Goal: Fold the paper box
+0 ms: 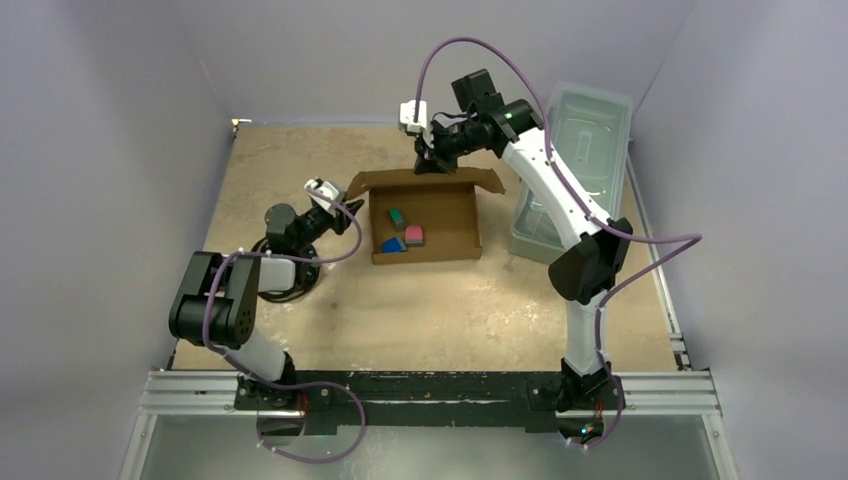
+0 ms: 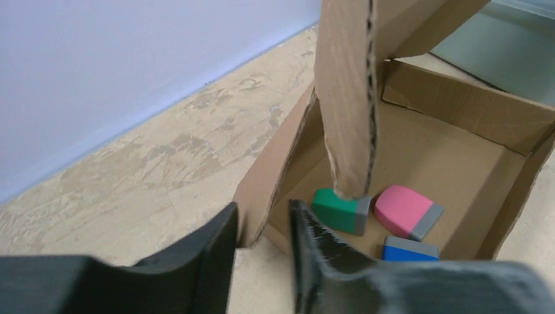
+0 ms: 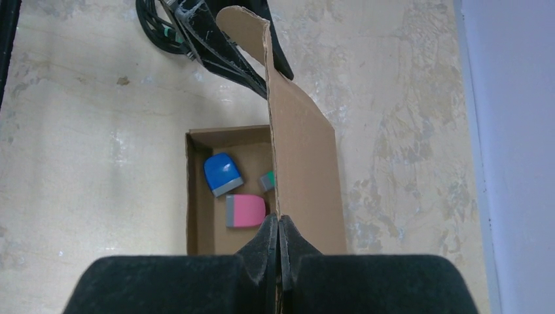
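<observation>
A paper box [image 1: 445, 205] of brown cardboard sits open near the middle of the table [image 1: 450, 310], three small blocks lying inside: green [image 2: 337, 208], pink [image 2: 404, 209] and blue [image 2: 409, 249], each with a grey end. The blue one is cut off by a finger in the left wrist view.

The right gripper [image 3: 279, 227] is clamped tight on the edge of the box's far flap, which stands upright and hides part of the green block.

The left gripper [image 2: 262, 210] is partly open, one finger on each side of the far flap's left end. Whether either finger touches the cardboard is hard to make out.

A clear plastic bin [image 1: 590, 130] lies to the right, partly hidden behind the right arm.
</observation>
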Controlling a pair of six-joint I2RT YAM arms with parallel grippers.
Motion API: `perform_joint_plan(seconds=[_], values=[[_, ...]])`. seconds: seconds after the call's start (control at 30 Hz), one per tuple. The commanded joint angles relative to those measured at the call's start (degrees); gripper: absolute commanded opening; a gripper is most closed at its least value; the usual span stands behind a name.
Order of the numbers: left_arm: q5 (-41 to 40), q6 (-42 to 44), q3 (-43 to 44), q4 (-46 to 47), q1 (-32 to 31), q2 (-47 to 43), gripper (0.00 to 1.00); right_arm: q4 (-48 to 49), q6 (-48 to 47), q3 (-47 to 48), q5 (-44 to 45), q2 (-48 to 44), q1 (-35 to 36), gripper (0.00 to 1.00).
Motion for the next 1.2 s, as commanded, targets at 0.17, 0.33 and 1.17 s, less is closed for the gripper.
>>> perform_joint_plan(seconds=[0.17,0.33,1.17], values=[[0.62,3.08,2.13,-3.97,-0.79,-0.46,0.01,1.77,1.96,2.42,-0.53,1.03,-0.12,0.00],[-4.93,6.44,1.20,-7.62,-1.73,-3.28,0.00,5.48,8.36,2.06,-0.75,-0.80,-0.88,0.42],[-13.88,-1.13,5.22,-29.83,-1.56,-11.48,0.00,32.42,5.14,-41.42,-4.25,-26.33,-22.52,0.99]])
